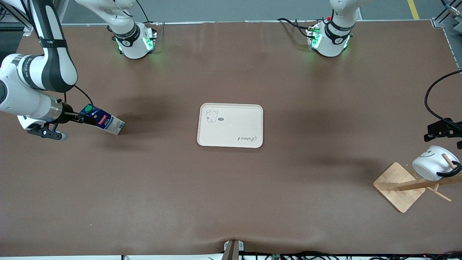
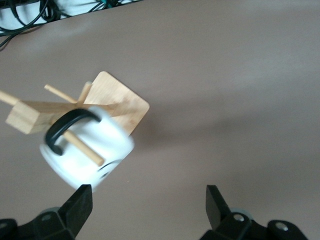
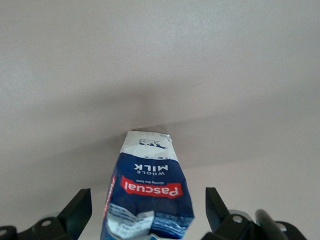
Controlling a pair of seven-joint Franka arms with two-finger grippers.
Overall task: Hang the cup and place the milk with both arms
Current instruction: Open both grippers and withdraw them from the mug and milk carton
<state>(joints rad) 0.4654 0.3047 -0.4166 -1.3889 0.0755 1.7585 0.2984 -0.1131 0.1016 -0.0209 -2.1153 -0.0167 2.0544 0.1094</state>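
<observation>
Two arms are in your front view, one at each edge of the frame. At the left edge, the right gripper [image 1: 77, 117] sits with its fingers spread apart around the milk [image 1: 103, 121]; in the right wrist view the milk [image 3: 148, 192] lies between the fingers without touching either. It stands with its pale base on the table [image 1: 231, 202]. At the right edge, the left gripper [image 1: 442, 131] is above the cup [image 1: 433, 162], fingers apart and holding nothing. You see the cup hanging by its black handle on a peg of the wooden rack [image 1: 399, 186]. A cream tray [image 1: 231, 139] lies mid-frame.
</observation>
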